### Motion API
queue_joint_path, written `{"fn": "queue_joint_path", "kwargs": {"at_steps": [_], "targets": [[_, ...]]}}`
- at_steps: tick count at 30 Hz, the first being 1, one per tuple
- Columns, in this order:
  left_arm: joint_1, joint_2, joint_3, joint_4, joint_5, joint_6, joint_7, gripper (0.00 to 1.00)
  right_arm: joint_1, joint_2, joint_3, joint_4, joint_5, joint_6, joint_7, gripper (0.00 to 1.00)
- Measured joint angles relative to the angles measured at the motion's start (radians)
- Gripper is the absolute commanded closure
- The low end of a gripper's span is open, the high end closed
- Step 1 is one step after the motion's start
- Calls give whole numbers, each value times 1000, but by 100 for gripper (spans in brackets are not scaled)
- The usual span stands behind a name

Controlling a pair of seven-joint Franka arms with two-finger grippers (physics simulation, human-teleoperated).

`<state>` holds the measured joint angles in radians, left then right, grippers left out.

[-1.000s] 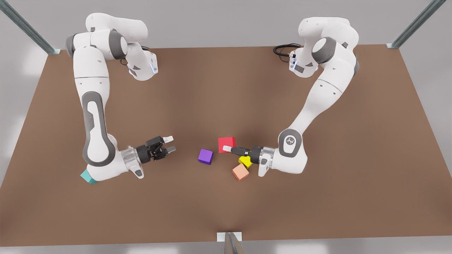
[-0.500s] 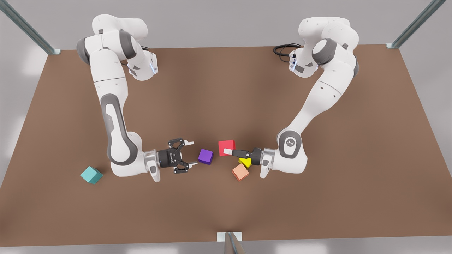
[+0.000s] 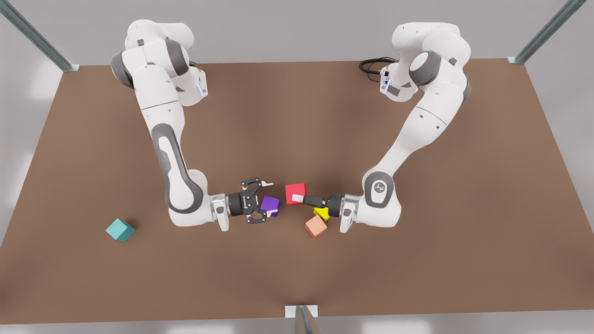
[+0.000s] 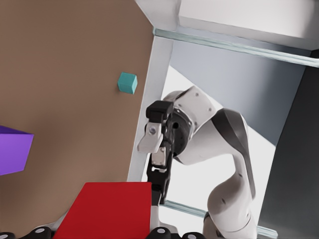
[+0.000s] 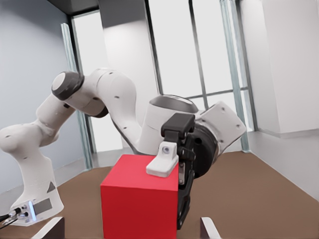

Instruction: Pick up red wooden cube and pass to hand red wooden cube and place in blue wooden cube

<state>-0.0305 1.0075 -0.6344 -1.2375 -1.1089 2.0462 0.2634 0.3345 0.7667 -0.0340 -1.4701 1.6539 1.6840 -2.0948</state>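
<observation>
Swinging in from the front view's left, the right gripper (image 3: 268, 199) has closed most of the gap to the red wooden cube (image 3: 295, 193).
That cube sits near the table (image 3: 417, 260) centre, pinched by the left gripper (image 3: 299, 199), which reaches in from the front view's right. The right gripper's fingers are spread wide, facing the cube with the purple cube (image 3: 270, 204) on the table below them. The blue wooden cube (image 3: 120, 230) lies well apart at the front view's left; yellow (image 3: 321, 213) and salmon (image 3: 316, 226) cubes lie below the left gripper.

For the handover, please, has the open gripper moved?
Yes: the right gripper moved away from the blue wooden cube, toward the front view's right.
</observation>
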Motion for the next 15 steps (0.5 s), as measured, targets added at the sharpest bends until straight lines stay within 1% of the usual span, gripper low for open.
{"fn": "queue_joint_path", "kwargs": {"at_steps": [15], "targets": [[-23,20,-3,20,-4,28,30,32,17,7,0,-27,17,34,-174,0]]}}
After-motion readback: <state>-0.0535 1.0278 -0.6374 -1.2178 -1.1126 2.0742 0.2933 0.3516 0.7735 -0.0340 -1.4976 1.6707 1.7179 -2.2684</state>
